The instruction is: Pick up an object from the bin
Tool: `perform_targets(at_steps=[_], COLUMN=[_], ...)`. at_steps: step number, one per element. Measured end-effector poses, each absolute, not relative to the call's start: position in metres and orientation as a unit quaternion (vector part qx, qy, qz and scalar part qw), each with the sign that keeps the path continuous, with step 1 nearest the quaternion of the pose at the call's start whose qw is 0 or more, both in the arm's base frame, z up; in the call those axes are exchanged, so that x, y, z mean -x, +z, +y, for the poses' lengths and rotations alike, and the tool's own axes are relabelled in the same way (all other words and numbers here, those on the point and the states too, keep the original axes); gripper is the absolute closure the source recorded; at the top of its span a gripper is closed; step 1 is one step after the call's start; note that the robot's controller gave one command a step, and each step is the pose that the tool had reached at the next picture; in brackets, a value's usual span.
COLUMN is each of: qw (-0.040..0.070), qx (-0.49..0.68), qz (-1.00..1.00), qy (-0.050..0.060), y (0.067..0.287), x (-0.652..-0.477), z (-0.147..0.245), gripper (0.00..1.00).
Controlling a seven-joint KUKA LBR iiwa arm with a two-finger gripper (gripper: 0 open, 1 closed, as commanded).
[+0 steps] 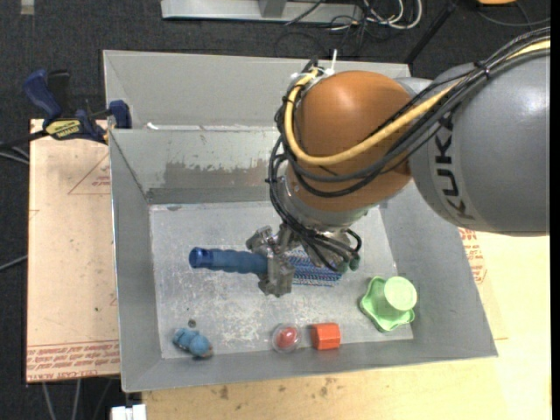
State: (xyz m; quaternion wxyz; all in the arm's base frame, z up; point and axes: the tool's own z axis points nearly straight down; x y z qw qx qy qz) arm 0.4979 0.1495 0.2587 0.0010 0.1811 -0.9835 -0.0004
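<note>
The end effector [278,276] sits low at the blue brush [219,259] (open or closed, one cannot tell). Seemingly nothing is lifted yet; the grasp remains.

Bin [131,234]: grey sheet metal, matt; floor scuffed and speckled. Brush handle [223,260]: blue plastic, smooth, slight sheen. Green flower-edged cup [388,303]: smooth plastic. Orange block [326,336]: matt. Red ball [285,338]: glossy, with a bright highlight. Wrist cover [350,116]: orange, smooth, semi-gloss. Arm shell [507,147]: grey, smooth, satin.
</note>
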Motion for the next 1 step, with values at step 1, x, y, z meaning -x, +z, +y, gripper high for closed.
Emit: perform_targets(at_steps=[1], qw=[-0.001], qx=[-0.29], qz=[-0.957], qy=[-0.001], y=[0.2544], x=[-0.5222], z=[0.1697], gripper=[1.0])
